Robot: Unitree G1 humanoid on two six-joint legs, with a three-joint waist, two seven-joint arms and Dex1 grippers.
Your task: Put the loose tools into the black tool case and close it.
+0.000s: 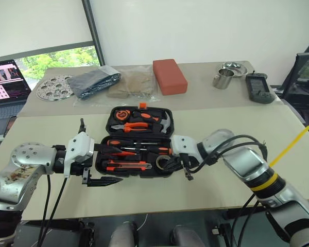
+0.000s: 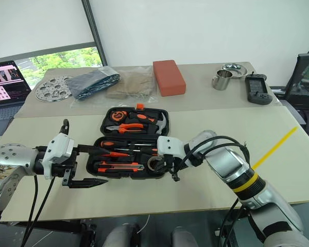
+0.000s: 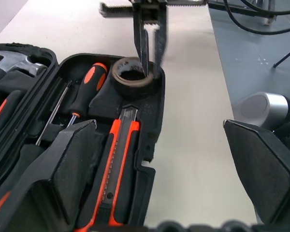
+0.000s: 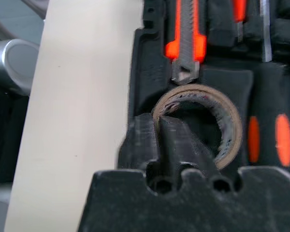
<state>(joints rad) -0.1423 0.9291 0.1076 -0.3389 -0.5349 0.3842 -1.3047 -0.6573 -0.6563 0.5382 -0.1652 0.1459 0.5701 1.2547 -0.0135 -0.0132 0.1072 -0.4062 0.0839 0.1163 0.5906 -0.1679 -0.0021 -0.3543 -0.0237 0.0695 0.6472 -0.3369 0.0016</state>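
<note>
The black tool case (image 1: 101, 160) lies open on the table with its lid flat behind it. In its near half lie the utility knife (image 1: 126, 165), two long screwdrivers (image 1: 141, 146) and the grey tape roll (image 1: 162, 162). My right gripper (image 4: 159, 126) reaches in from the right. It is shut on the tape roll's (image 4: 232, 133) wall, one finger inside the ring and one outside, and the roll sits in the near right corner slot. My left gripper (image 3: 159, 125) stands open at the case's near left corner, one finger over the tools and one over the table in front.
The lid half holds a hammer (image 1: 162, 121), pliers (image 1: 136, 126) and a tape measure (image 1: 121, 114). On the back table sit a brick-red block (image 1: 170, 76), plastic bags (image 1: 98, 81), a perforated metal disc (image 1: 54, 87), a steel cup (image 1: 224, 78) and a black handset (image 1: 260, 88). A laptop (image 1: 5, 82) stands far left.
</note>
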